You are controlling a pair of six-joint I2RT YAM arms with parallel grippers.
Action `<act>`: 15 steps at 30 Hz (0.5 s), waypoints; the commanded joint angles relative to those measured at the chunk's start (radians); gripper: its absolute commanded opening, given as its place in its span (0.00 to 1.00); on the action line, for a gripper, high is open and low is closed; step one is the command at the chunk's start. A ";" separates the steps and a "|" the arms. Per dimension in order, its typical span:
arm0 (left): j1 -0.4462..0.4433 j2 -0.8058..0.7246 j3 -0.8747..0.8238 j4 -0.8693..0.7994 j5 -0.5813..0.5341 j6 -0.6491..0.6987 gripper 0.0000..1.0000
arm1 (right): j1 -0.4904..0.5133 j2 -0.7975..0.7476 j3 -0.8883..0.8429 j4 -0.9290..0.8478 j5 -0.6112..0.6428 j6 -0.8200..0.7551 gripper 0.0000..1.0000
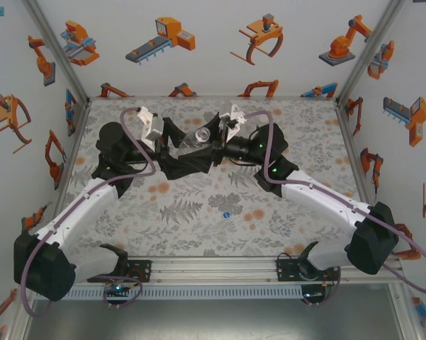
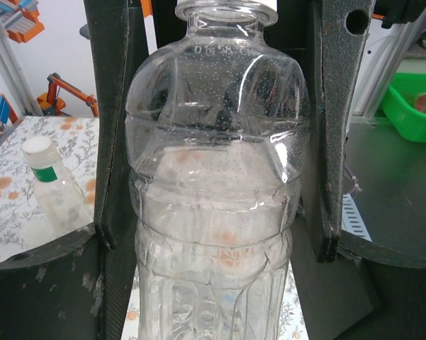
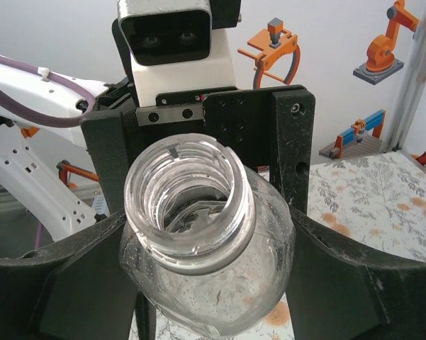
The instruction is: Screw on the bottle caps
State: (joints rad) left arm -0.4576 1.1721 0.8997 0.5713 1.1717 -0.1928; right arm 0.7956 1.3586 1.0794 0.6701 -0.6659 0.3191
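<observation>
A colourless bottle (image 2: 216, 212) was held over the middle of the table (image 1: 305, 142), while the left gripper's dark fingers (image 2: 113, 142) were closing on both of its flanks. Its threaded neck was seen open and uncapped, turned toward the right gripper (image 1: 218, 144), which was brought up close to the bottle's mouth. In the right wrist view the bottle's shoulder was flanked by dark parts of that gripper, but it could not be told whether its jaws were spread or closed on anything. A blue cap (image 1: 227, 214) was left lying on the patterned cloth nearer the arm bases, well apart from both grippers. A second bottle (image 2: 53, 198), topped by a white cap (image 2: 40, 147), was stood upright on the table, well away from the left gripper. A green basket (image 2: 411, 106) was seen beyond the table's edge.
</observation>
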 commanded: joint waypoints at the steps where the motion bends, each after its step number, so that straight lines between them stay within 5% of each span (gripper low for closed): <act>1: -0.014 -0.003 0.031 -0.027 0.027 0.028 0.68 | 0.011 0.007 0.040 0.034 -0.018 0.006 0.30; 15: -0.018 -0.008 0.034 -0.037 0.032 0.041 0.46 | 0.011 -0.002 0.046 0.021 -0.011 -0.006 0.31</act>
State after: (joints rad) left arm -0.4576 1.1721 0.9054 0.5507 1.1713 -0.1661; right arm 0.7952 1.3594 1.0870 0.6594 -0.6659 0.3187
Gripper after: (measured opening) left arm 0.660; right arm 0.631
